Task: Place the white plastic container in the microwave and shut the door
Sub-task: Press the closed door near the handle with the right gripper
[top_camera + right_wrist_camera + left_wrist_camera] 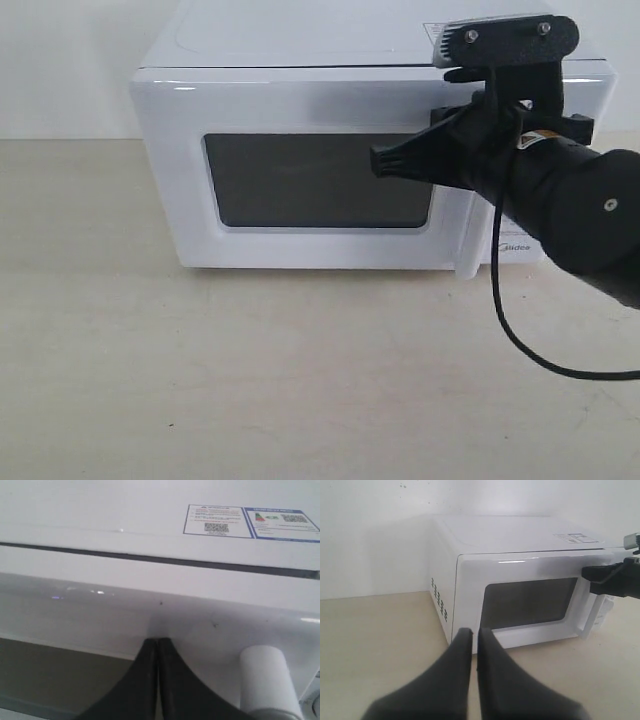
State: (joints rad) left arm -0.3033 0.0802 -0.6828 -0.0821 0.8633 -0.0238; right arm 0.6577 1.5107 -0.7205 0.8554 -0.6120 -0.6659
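Right hand (378,160) up front, fingers pinched together, tips on closed door (300,105) of microwave (300,40), desk (200,380) underneath. Left wrist cam: left hand (474,634) pinched too, well short of microwave. Right wrist cam: tips touching door beside handle (265,677).

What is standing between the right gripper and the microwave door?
Nothing visible. The right gripper, jaws shut, has its tips right at the door's upper face, beside the handle; contact cannot be confirmed. The door looks closed, and the white plastic container shows in no view.
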